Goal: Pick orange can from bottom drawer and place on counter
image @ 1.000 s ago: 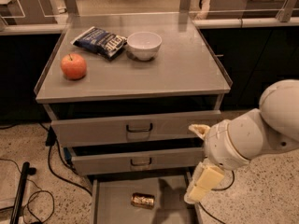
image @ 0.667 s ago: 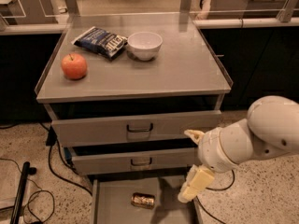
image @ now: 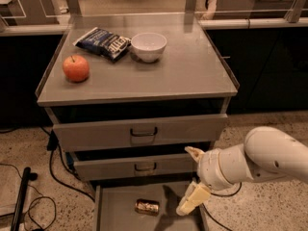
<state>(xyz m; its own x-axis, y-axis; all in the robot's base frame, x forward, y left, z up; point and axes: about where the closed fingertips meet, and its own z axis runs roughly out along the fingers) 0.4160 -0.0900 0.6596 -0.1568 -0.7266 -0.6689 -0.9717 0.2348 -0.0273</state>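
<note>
Camera view: bottom drawer (image: 115,214) pulled out.
Orange can (image: 147,206): lying on its side on the drawer floor.
Hand (image: 186,181): open, empty, at the can's 2 o'clock, apart.

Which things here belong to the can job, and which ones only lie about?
For the job: orange can, lying in the open bottom drawer; counter; gripper, open, right of the can.
Lying about: apple, blue snack bag, white bowl, all on the counter.
</note>
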